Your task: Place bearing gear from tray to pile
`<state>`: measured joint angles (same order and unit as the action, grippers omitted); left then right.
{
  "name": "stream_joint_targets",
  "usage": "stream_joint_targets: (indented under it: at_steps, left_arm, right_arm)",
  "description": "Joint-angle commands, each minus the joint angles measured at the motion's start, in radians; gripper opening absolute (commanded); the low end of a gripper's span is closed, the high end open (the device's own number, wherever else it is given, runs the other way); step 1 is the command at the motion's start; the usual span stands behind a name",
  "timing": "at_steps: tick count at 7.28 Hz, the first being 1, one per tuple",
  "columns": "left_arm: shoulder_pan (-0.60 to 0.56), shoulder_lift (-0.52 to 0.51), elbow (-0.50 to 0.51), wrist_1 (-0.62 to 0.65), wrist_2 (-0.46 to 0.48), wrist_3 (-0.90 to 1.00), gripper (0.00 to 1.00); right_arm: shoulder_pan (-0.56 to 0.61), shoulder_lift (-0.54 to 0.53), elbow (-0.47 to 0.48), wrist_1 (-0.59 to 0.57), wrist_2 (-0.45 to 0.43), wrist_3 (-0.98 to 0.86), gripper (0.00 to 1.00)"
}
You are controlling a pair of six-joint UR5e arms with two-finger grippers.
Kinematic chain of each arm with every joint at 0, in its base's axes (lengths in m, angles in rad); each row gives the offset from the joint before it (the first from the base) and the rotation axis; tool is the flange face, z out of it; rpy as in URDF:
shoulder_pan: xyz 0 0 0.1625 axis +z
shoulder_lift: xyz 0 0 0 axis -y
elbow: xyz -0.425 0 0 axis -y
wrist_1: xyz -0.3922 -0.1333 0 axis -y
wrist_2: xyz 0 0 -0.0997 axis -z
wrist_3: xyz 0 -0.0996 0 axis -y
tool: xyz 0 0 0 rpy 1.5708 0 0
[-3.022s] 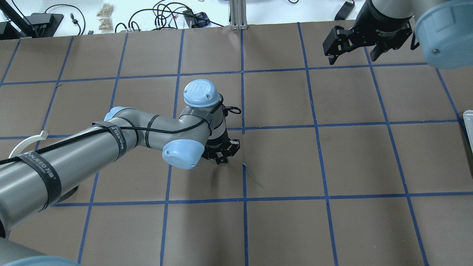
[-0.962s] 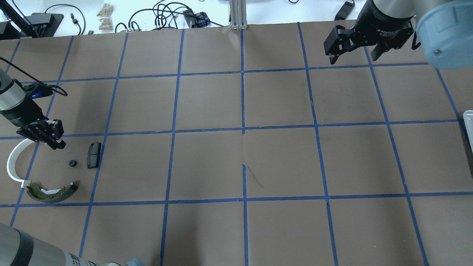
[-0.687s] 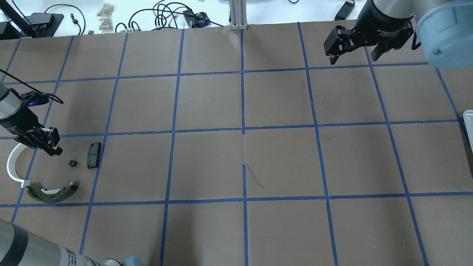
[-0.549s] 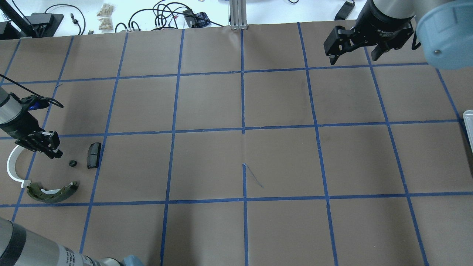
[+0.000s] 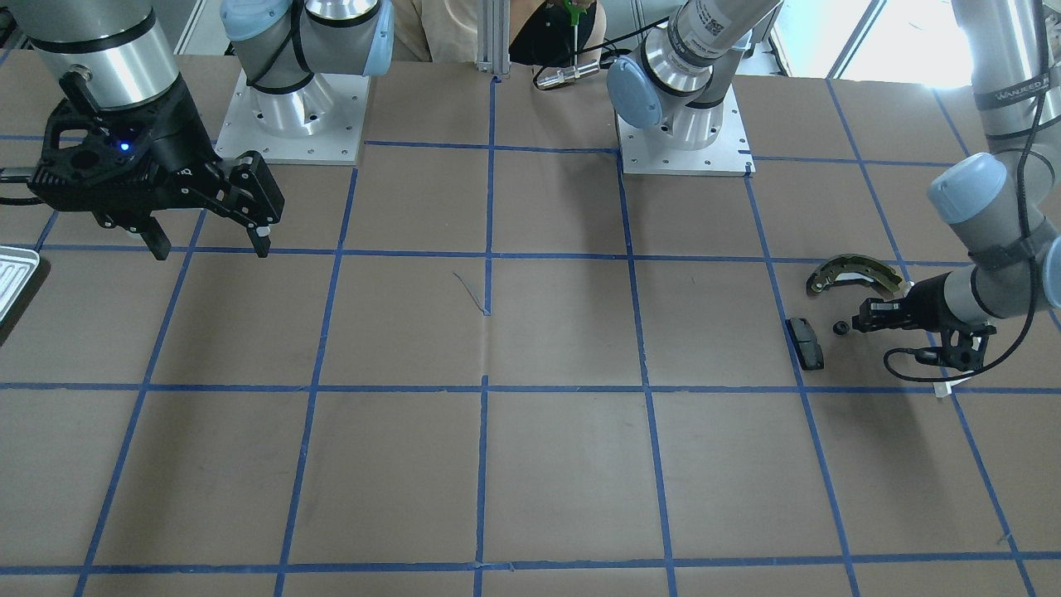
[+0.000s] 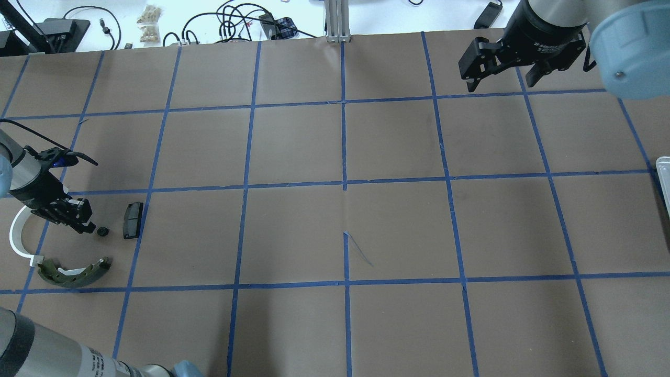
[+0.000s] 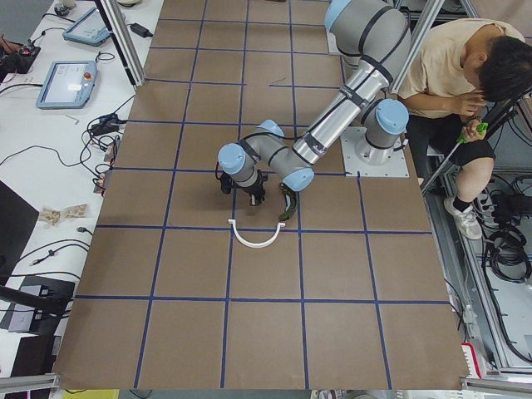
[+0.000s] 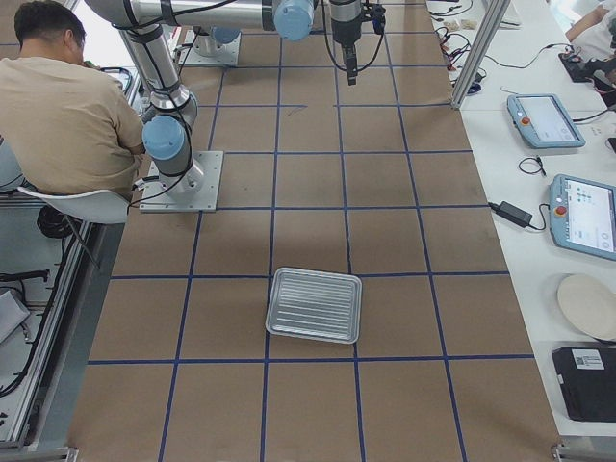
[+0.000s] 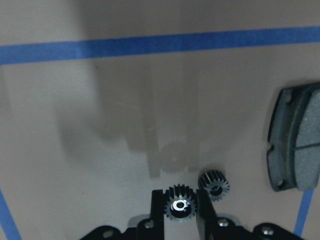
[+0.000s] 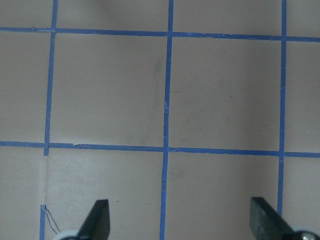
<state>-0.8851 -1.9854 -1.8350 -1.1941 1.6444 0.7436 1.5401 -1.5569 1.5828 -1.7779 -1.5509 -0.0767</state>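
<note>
My left gripper (image 9: 180,196) is shut on a small black bearing gear (image 9: 180,207) and holds it low over the table at the pile. A second black gear (image 9: 214,182) lies just beside it on the table (image 6: 102,231). The pile holds a black pad (image 6: 133,220), a white plastic arc (image 6: 15,238) and an olive brake shoe (image 6: 73,272). In the overhead view my left gripper (image 6: 85,225) is right next to the loose gear. The ribbed silver tray (image 8: 314,304) lies at the table's other end and looks empty. My right gripper (image 6: 500,73) is open and empty above the table.
The brown table has a blue tape grid. Cables and small gear lie beyond the far edge (image 6: 241,21). A seated person (image 7: 465,75) is behind the robot bases. The tray's edge shows at the overhead view's right border (image 6: 663,178).
My left arm swung from the table's middle to the pile at the left. Over the last second its gripper moved down and toward the loose gear. The right arm stayed still.
</note>
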Motion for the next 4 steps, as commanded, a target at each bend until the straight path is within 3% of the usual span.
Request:
stream_joint_targets:
  at_steps: [1, 2, 3, 4]
  left_arm:
    - [0.0, -0.003, -0.001, 0.002, 0.0, 0.002, 0.0]
    - [0.0, -0.009, 0.006, 0.001, 0.002, 0.002, 0.0]
    - [0.0, -0.01, 0.006, 0.001, 0.002, 0.002, 0.31]
    - [0.0, -0.006, 0.013, -0.011, 0.017, 0.002, 0.7]
  right_arm:
    - [0.0, 0.0, 0.0, 0.0, 0.0, 0.0, 1.0]
    - [0.0, 0.0, 0.0, 0.0, 0.0, 0.0, 1.0]
    - [0.0, 0.0, 0.0, 0.0, 0.0, 0.0, 1.0]
    - [0.0, 0.0, 0.0, 0.0, 0.0, 0.0, 1.0]
